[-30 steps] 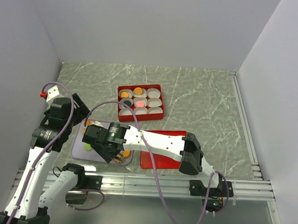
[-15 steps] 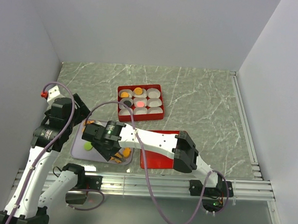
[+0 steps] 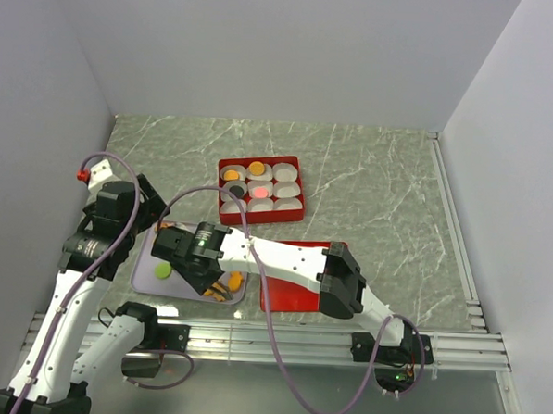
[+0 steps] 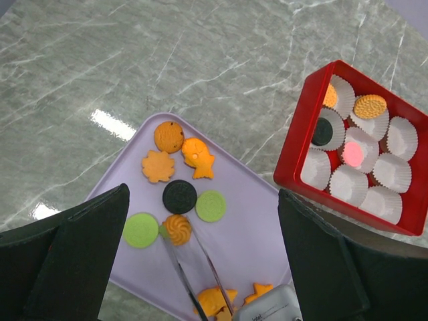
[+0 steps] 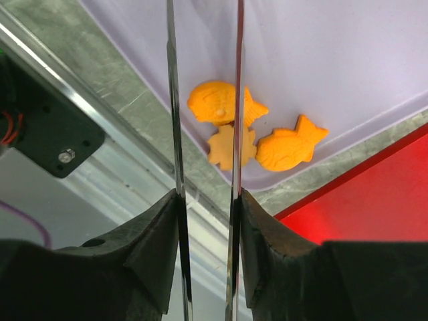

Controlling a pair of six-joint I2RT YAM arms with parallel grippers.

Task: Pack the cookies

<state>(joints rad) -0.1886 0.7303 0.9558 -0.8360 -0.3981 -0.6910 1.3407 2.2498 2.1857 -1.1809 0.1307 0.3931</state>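
Most cookies [image 4: 180,195] lie spread over the lavender tray [image 4: 251,231]; four more sit in the red box [image 4: 292,157] off its far right corner. Mid-tray, the right gripper [image 4: 178,234] has its thin fingers either side of the orange swirl cookie [image 4: 177,226], though whether they pinch it is unclear. The left gripper [image 4: 202,194] gapes wide, empty.

Left gripper [image 4: 202,200] gapes wide; right arm [image 3: 292,263] reaches leftward, right gripper [image 4: 178,234] pointing down
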